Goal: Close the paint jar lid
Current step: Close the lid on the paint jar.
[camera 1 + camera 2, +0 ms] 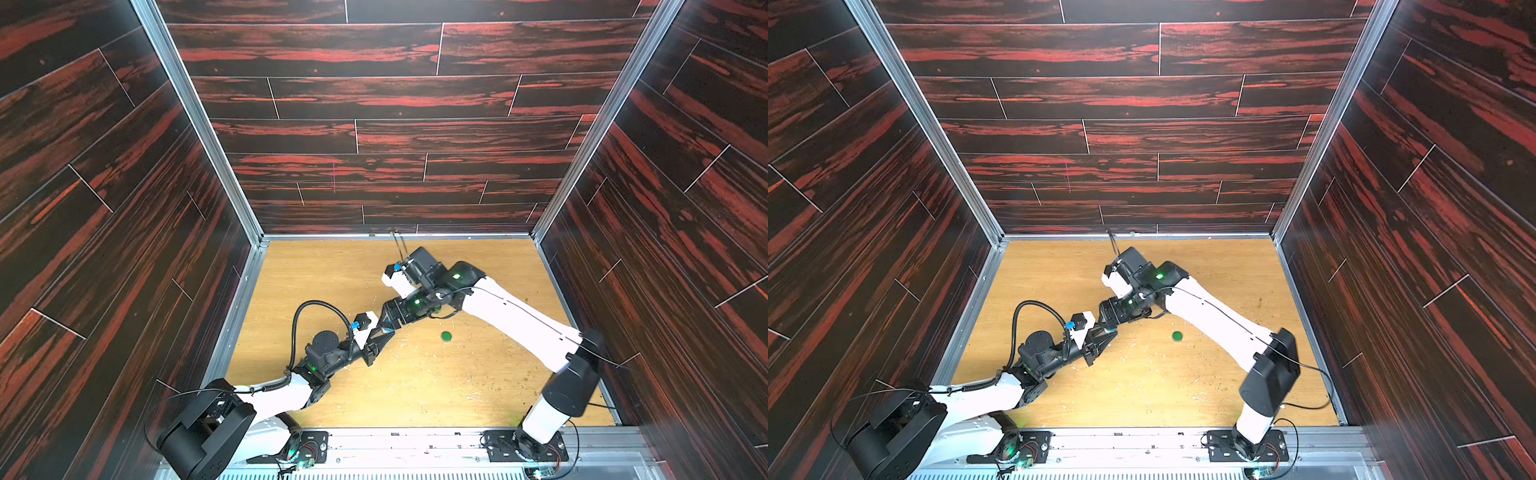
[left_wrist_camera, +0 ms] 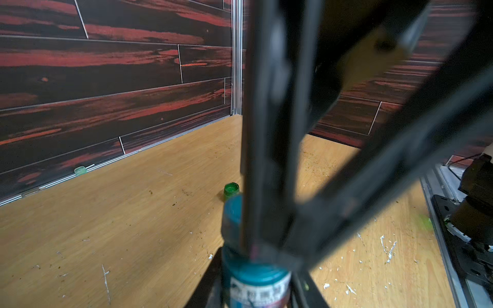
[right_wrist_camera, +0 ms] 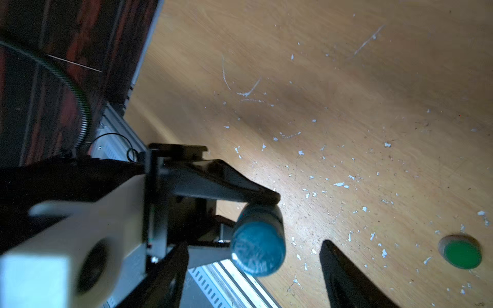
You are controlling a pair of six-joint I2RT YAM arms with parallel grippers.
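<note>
Left gripper point(image 1: 384, 333) is clamped on the teal paint jar point(image 2: 256, 277), over the middle of the wooden table point(image 1: 415, 386) — in both top views the arms all but hide it. The right wrist view fills the gap: right gripper point(image 3: 254, 242) has its fingers apart, one either side of the jar's end. Green lid point(image 1: 446, 336) lies just right of middle — bare board all round, every edge well off.

Nothing is legible; the label point(image 2: 260, 289) on the paint jar point(image 2: 253, 270) is blurred.
</note>
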